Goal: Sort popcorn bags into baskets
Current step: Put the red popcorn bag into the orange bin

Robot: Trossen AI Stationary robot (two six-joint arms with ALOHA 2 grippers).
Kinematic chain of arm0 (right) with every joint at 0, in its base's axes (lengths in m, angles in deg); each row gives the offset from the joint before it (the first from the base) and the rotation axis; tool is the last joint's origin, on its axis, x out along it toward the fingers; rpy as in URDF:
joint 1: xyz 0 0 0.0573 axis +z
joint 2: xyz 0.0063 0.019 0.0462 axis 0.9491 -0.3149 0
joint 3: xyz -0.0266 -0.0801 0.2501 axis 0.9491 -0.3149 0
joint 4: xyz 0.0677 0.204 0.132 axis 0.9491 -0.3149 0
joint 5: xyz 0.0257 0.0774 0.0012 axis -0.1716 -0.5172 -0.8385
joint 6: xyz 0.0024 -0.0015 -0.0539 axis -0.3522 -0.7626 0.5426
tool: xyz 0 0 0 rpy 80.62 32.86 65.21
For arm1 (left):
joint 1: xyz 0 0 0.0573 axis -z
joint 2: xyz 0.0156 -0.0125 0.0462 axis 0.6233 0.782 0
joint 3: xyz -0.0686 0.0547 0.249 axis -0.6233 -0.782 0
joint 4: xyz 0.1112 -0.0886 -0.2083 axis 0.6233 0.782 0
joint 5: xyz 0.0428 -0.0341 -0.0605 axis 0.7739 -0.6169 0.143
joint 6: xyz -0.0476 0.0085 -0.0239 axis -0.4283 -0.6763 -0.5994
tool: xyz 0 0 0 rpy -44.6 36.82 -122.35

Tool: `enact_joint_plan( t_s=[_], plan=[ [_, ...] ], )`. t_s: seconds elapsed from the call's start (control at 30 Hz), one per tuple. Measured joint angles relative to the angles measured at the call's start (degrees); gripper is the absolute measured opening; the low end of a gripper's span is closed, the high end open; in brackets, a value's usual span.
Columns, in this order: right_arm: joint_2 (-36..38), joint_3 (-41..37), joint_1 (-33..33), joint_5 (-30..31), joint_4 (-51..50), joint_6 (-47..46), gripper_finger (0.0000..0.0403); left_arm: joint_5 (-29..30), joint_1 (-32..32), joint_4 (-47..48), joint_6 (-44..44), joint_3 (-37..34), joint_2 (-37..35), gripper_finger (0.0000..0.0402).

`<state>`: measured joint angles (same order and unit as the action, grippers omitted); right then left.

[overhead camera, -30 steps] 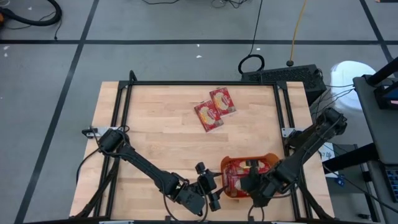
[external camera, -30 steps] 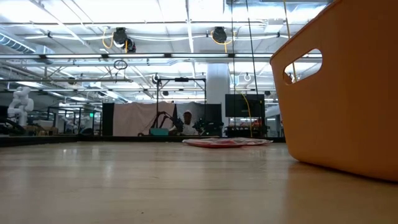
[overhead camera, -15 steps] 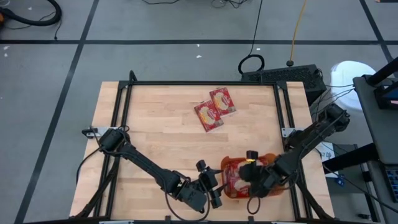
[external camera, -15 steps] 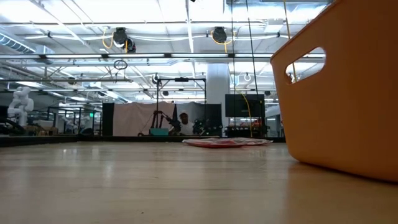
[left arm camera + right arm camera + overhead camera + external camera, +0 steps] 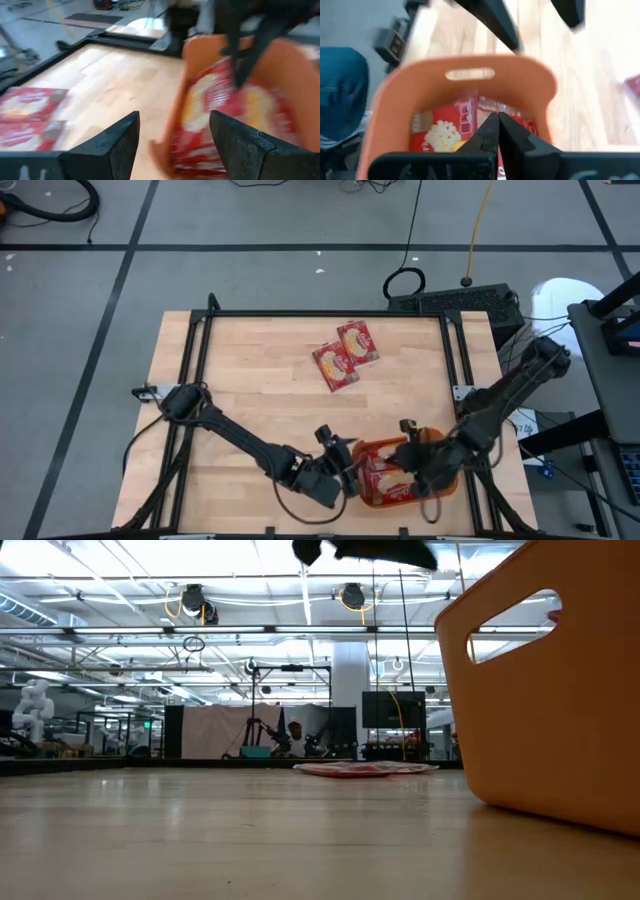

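High view: right pincer (image 5: 410, 465) pressed together above basket (image 5: 440, 485); left pincer (image 5: 352, 477) part open above and beside its left end, not holding it.

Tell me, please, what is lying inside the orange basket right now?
Red popcorn bags lie inside the orange basket. The shut right gripper above covers part of them, so their count cannot be told.
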<state>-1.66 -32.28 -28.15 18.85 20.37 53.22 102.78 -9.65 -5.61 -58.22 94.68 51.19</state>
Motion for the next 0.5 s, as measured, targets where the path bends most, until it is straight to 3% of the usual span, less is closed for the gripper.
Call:
enact_joint_plan(
  t_s=[0.23,0.33,0.5],
  plan=[
    [9.0,-6.8,4.6,12.4,2.7,6.0,0.0000,1.8,-3.4,14.6,-6.9,0.0,0.0,0.0243],
    [11.7,-12.9,5.0,19.1,10.5,10.3,0.0000,1.4,-5.3,20.4,-7.1,0.0,0.0,0.0243],
    [13.9,-22.5,3.7,23.8,26.9,21.6,0.0000,-2.3,-10.4,31.2,-7.7,0.0,0.0,0.0243]
  ],
)
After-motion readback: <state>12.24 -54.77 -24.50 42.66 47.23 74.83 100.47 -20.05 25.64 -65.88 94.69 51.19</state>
